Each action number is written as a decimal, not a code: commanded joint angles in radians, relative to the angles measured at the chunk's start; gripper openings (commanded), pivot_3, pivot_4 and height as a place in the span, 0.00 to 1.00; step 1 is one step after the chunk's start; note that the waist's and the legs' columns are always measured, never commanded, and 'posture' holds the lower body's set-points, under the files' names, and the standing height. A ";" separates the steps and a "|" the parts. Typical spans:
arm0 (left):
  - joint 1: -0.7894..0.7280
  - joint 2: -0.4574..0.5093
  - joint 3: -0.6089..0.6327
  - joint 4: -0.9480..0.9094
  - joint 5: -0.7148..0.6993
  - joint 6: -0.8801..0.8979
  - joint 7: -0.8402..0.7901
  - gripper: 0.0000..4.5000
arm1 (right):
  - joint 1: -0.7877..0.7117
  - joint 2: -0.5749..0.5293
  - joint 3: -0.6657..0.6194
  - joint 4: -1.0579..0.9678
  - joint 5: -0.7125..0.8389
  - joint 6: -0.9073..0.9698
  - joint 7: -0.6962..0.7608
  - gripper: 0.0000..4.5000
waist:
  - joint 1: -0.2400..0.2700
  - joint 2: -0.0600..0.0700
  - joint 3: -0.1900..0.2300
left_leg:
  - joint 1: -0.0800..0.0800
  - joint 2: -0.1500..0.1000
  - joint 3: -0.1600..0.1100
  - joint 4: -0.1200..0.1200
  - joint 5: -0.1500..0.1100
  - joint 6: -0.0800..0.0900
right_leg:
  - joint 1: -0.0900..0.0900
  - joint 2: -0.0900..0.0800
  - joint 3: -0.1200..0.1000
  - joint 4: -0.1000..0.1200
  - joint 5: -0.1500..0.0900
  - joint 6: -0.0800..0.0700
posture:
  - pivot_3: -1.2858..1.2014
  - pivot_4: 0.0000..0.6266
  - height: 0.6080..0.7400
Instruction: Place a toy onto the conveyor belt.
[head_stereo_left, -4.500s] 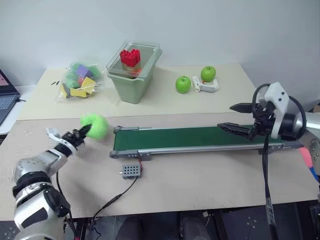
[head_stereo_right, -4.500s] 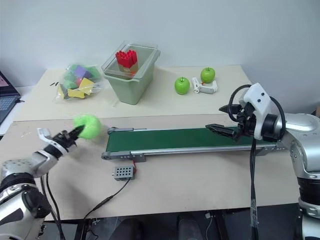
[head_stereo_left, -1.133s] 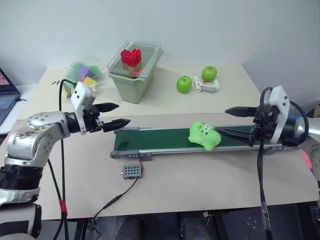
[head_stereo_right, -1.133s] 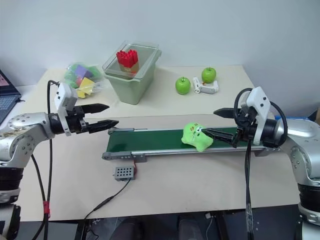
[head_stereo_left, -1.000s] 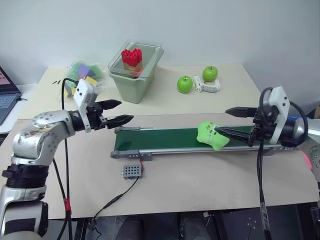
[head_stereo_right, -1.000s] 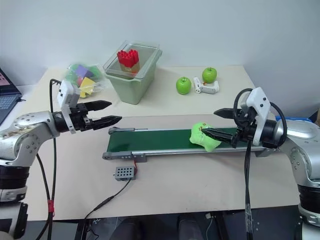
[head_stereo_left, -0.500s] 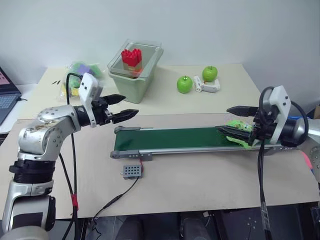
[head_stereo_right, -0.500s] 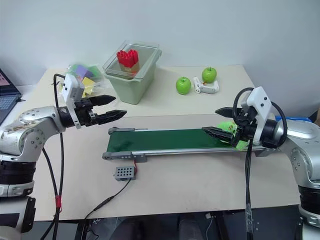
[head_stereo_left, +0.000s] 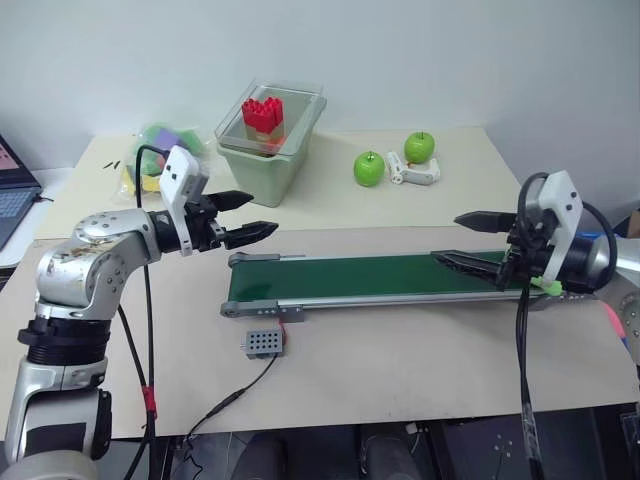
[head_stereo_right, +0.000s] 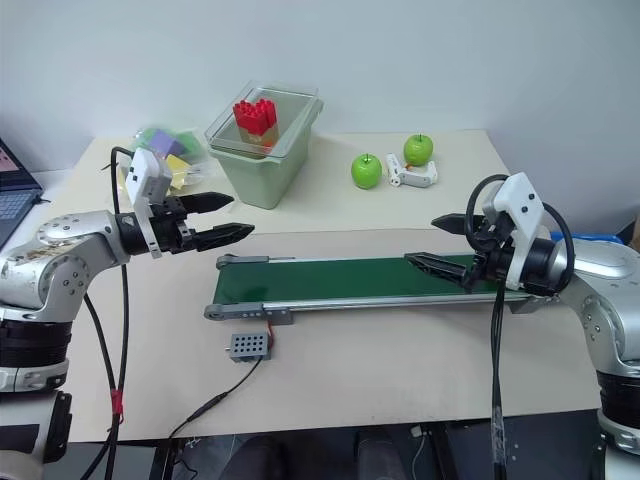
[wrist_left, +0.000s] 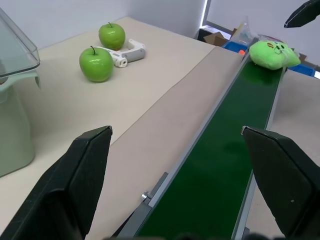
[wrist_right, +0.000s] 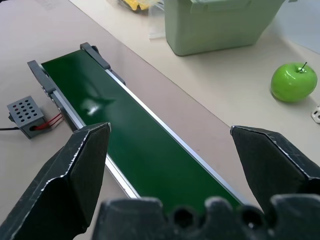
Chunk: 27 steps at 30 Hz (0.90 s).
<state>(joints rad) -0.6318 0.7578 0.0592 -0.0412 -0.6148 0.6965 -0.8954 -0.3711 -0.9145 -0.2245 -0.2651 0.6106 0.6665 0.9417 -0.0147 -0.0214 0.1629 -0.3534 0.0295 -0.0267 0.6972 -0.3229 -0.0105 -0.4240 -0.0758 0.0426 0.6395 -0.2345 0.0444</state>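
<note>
The toy (wrist_left: 270, 54) has been carried to the conveyor belt's (head_stereo_left: 350, 275) far right end, beneath the open, empty right gripper (head_stereo_left: 475, 240). The left gripper (head_stereo_left: 250, 215) is open. Placement appears done; the left arm has retreated.

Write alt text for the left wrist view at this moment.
A lime-green plush toy lies at the far end of the dark green conveyor belt, seen between the open left hand's black fingers. Two green apples sit on the beige table beside the belt.
</note>
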 joint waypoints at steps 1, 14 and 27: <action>-0.029 -0.002 0.029 -0.014 0.006 -0.018 -0.005 0.99 | -0.014 -0.016 -0.041 -0.010 0.003 -0.017 -0.001 1.00 | 0.000 0.000 0.000 | 0.000 0.000 0.000 0.000 0.000 0.000 | 0.000 0.000 0.000 0.000 0.000 0.000 | 0.52 0.24 1.00; -0.043 -0.008 0.031 -0.003 0.029 -0.030 -0.019 0.99 | -0.019 -0.017 -0.039 0.004 -0.008 -0.025 -0.002 1.00 | -0.001 0.000 0.000 | 0.000 0.000 0.000 0.000 0.000 0.000 | 0.000 0.000 0.000 0.000 0.000 0.000 | 0.52 0.24 1.00; -0.054 -0.016 0.031 -0.002 0.033 -0.028 -0.023 0.99 | -0.029 -0.020 -0.037 0.014 -0.011 -0.030 0.004 1.00 | -0.001 0.000 0.000 | 0.000 0.000 0.000 0.000 0.000 0.000 | 0.000 0.000 0.000 0.000 0.000 0.000 | 0.52 0.24 1.00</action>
<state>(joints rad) -0.6572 0.7405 0.0596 -0.0260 -0.5820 0.6886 -0.9152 -0.3801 -0.9153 -0.2244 -0.2433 0.6012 0.6619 0.9421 -0.0154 -0.0214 0.1629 -0.3534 0.0295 -0.0267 0.6972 -0.3229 -0.0105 -0.4240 -0.0758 0.0426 0.6396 -0.2345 0.0444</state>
